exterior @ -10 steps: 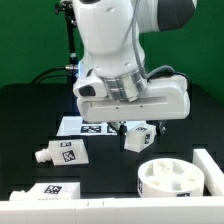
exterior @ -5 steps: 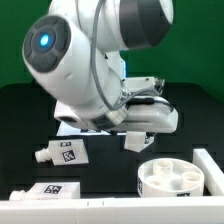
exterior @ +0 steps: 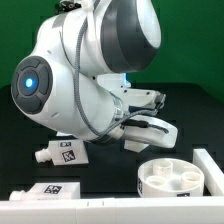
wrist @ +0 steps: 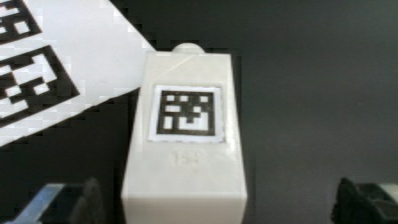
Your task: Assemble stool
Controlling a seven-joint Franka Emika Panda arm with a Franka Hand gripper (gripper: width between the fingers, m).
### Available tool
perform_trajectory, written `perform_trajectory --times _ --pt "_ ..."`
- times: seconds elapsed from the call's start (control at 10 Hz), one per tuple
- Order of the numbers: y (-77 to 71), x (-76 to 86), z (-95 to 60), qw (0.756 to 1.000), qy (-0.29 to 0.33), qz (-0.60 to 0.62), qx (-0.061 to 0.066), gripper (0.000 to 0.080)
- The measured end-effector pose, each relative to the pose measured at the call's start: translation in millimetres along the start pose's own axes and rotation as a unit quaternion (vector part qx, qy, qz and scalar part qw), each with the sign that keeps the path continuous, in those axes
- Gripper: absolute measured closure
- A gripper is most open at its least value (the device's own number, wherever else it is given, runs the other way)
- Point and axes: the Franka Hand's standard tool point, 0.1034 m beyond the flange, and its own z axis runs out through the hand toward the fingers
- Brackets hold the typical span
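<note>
Although nothing is gripped by the wide-open gripper (wrist: 217,203), a short chunky white plastic stool leg (wrist: 183,125) bearing a black-and-white square tag (wrist: 187,110) is framed between the fingers (wrist: 370,200) on the black table (wrist: 311,80), its long axis set across their closing line.

Tally in view
One round seat (exterior: 176,178) at five o'clock; three legs: tagged leg (exterior: 62,153) at eight, second leg (exterior: 45,190) at seven, third leg (wrist: 187,130) under the wrist; one marker board (wrist: 98,55).
</note>
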Motion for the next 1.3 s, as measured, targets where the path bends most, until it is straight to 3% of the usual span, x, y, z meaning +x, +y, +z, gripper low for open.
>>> perform_trajectory --times 0.1,0.3,0.4,0.6,0.8,0.9,1.0,1.1,1.2,1.3 --pt "3.1 -1.0 3.3 0.999 -0.015 0.023 0.017 0.015" --pt "10.3 -2.2 20.3 0.998 -0.036 0.045 0.03 0.015" --pt "9.8 -1.8 19.2 0.998 -0.035 0.044 0.029 0.0187" --pt "10.0 -1.8 19.6 0.998 -0.036 0.044 0.029 0.0457" --pt "7.7 -3.1 17.6 0.998 -0.033 0.04 0.026 0.0466" --pt "-3.3 -11.1 2.5 1.0 -0.016 0.019 0.009 0.0466" --pt "-15.9 -28.8 -23.5 1.0 -0.011 -0.014 0.007 0.0466" --pt "-26.4 -35.1 -53.4 0.998 0.023 -0.05 0.006 0.0466" --pt "-34.6 -29.7 -67.3 0.994 0.081 -0.071 0.006 0.0466" --pt "-34.1 -29.2 -62.9 0.991 0.117 -0.07 0.008 0.0466"
